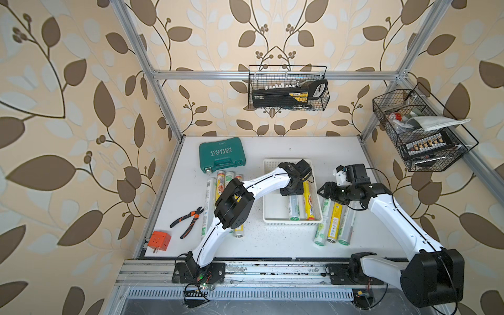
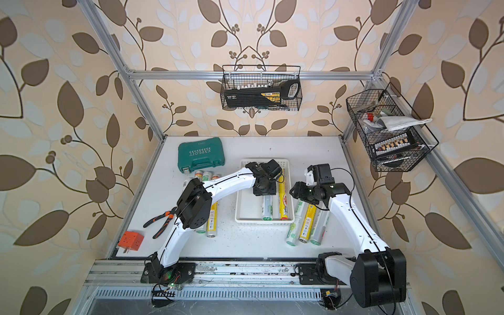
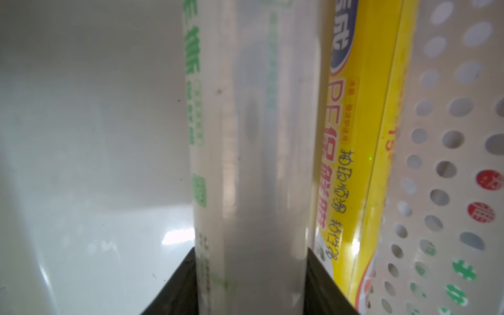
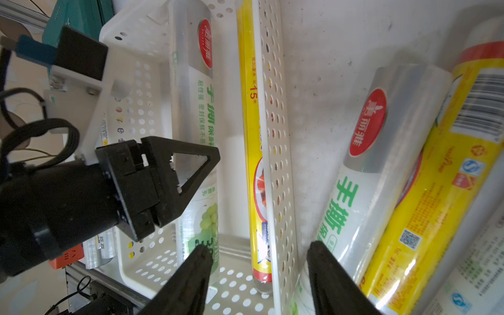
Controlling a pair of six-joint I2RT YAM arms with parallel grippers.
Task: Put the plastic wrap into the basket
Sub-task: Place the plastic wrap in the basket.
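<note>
The white perforated basket (image 1: pixel 272 163) (image 2: pixel 246 163) lies mid-table in both top views. My left gripper (image 1: pixel 292 195) (image 2: pixel 264 192) (image 3: pixel 252 286) reaches down into it, shut on a silver-white and green plastic wrap roll (image 1: pixel 294 211) (image 3: pixel 253 163) (image 4: pixel 196 95). A yellow and red roll (image 1: pixel 308 201) (image 3: pixel 362 136) lies beside it against the basket's right wall (image 4: pixel 275 109). My right gripper (image 1: pixel 324 191) (image 4: pixel 259 272) hangs open over that wall, holding nothing. Three rolls (image 1: pixel 335 222) (image 4: pixel 368 177) lie on the table right of the basket. Several more (image 1: pixel 208 201) lie to its left, partly under my left arm.
A teal tool case (image 1: pixel 222 158) sits at the back left. Orange-handled pliers (image 1: pixel 188 219) and an orange plug adapter (image 1: pixel 160 240) lie at the front left. Black wire baskets hang on the back rail (image 1: pixel 289 90) and the right rail (image 1: pixel 420 131).
</note>
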